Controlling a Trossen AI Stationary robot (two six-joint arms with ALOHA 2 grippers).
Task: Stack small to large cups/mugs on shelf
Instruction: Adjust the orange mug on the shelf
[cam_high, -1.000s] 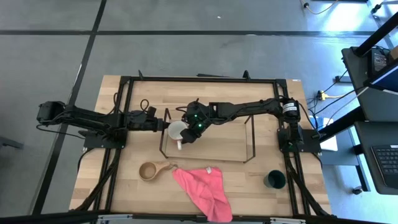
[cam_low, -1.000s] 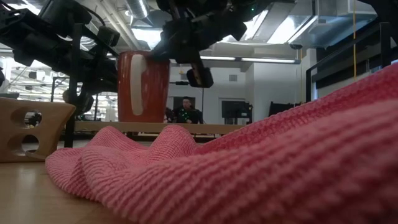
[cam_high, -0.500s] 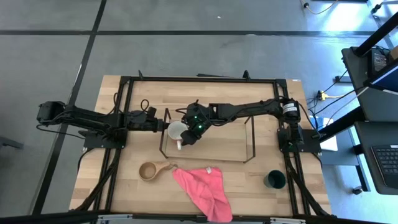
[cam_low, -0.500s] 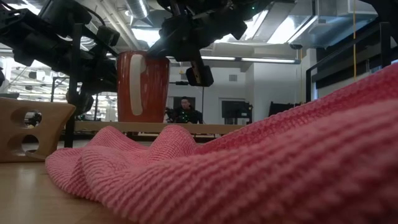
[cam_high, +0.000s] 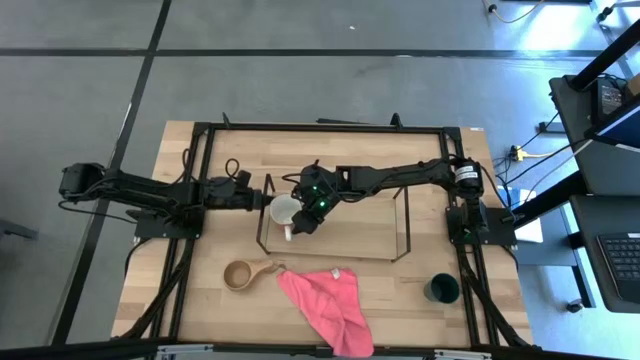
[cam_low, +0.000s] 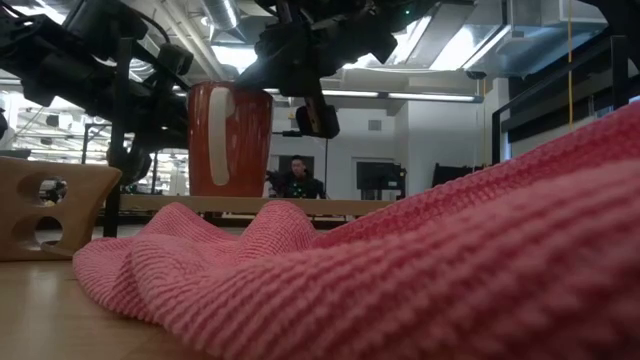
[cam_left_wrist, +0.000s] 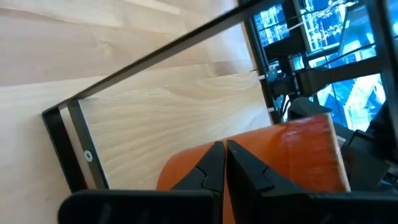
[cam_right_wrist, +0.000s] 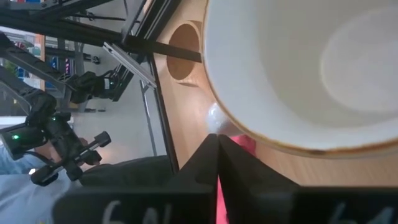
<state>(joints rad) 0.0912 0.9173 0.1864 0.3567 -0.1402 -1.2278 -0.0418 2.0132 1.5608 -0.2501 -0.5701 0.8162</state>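
Note:
The mug (cam_high: 285, 210), reddish outside and white inside, stands upright at the left end of the black-framed shelf (cam_high: 402, 225). The pink cloth shows below its base in the low view. My left gripper (cam_high: 264, 198) is shut at the mug's left side. My right gripper (cam_high: 303, 222) is shut, reaching from the right to the mug's near right side, by its white handle (cam_high: 290, 232). The tan wooden cup (cam_high: 240, 274) sits on the table near the front left. The dark green cup (cam_high: 441, 289) stands at the front right. My left gripper comes level from the table's left, its shut fingertips (cam_left_wrist: 214, 155) at the mug's reddish outer wall (cam_left_wrist: 292, 155). I cannot tell whether they touch it. My right gripper slants down from the right, its shut fingertips (cam_right_wrist: 217, 146) just below the rim (cam_right_wrist: 249, 134) by the handle. I cannot tell whether they touch.
A pink cloth (cam_high: 325, 300) lies crumpled near the table's front edge between the two loose cups and fills the low view's foreground (cam_low: 420, 270). A large black frame (cam_high: 320, 128) edges the table. The shelf's middle and right end are a bare flat panel.

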